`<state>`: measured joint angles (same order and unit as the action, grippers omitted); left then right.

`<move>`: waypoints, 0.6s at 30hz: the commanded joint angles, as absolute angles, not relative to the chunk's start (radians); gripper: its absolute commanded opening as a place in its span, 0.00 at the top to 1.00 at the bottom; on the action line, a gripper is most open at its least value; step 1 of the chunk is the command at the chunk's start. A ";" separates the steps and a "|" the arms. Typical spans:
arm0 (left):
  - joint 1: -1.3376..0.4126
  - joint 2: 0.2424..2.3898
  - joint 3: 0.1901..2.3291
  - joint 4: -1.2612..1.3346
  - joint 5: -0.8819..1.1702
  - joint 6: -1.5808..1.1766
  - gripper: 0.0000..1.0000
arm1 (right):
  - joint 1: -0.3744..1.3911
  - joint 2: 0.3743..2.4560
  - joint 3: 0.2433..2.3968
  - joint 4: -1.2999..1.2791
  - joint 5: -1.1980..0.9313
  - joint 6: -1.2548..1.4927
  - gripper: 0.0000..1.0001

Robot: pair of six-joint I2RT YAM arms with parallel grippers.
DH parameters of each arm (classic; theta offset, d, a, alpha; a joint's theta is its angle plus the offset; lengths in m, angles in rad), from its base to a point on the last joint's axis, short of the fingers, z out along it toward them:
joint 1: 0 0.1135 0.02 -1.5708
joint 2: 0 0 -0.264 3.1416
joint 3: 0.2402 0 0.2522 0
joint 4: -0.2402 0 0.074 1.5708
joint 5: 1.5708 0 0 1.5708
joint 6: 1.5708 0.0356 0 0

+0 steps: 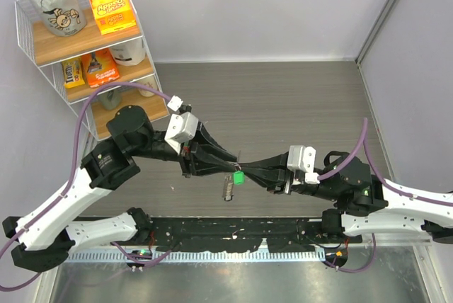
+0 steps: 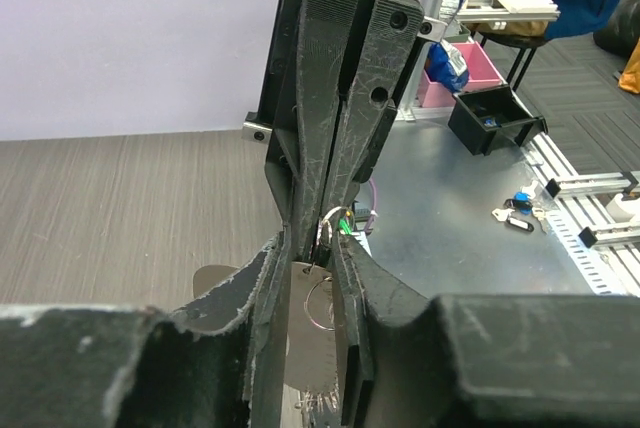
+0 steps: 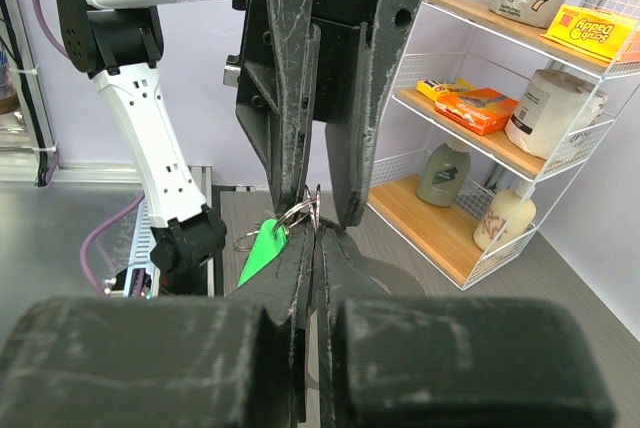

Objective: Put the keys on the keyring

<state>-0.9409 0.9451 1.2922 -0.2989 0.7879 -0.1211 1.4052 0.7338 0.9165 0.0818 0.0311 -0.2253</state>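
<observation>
**Two robot grippers meet tip to tip over a green key and a dangling chain**

Top view: the black left gripper [image 1: 228, 164] and the black right gripper [image 1: 248, 170] meet nose to nose at the centre of the frame, above a grey wood-grain table [image 1: 283, 98]. A tiny metal key with a bright green head [image 1: 238, 177] sits just under the point where they meet. The thin, silvery, glittering keyring chain [image 1: 228, 190] hangs just left of the key. A white wire rack with wooden shelves [image 1: 53, 47], holding packets and bottles, fills the upper left corner.

Left wrist view: the left gripper's own fingers rise from the bottom edge. They are set narrow, and a flat silver metal piece [image 2: 305, 343] shows between them at lower centre. A thin wire loop [image 2: 307, 305] lies across that piece. The right gripper reaches down from the top, its jaws pressed almost together and its tips touching the loop. A sliver of green shows just right of those tips.

Right wrist view: the right gripper's fingers come up from the bottom with only a slit between them. Whether they pinch anything, I cannot tell. The green key lies against their left side at centre. The left gripper's narrow jaws come down from above.
</observation>
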 commanded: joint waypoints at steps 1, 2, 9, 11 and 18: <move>-0.945 0.945 1.333 -0.305 0.775 -0.109 0.75 | 1.404 0.721 0.954 0.147 0.026 -0.212 0.94; -0.945 0.946 1.335 -0.308 0.770 -0.107 0.78 | 1.404 0.722 0.953 0.149 0.028 -0.212 0.95; -0.945 0.943 1.342 -0.322 0.764 -0.103 0.89 | 1.404 0.719 0.948 0.147 0.029 -0.218 0.95; -0.943 0.945 1.344 -0.322 0.761 -0.103 1.00 | 1.405 0.724 0.951 0.140 0.032 -0.221 0.95; -0.945 0.957 1.359 -0.336 0.720 -0.109 1.00 | 1.404 0.733 0.953 0.126 0.029 -0.229 0.95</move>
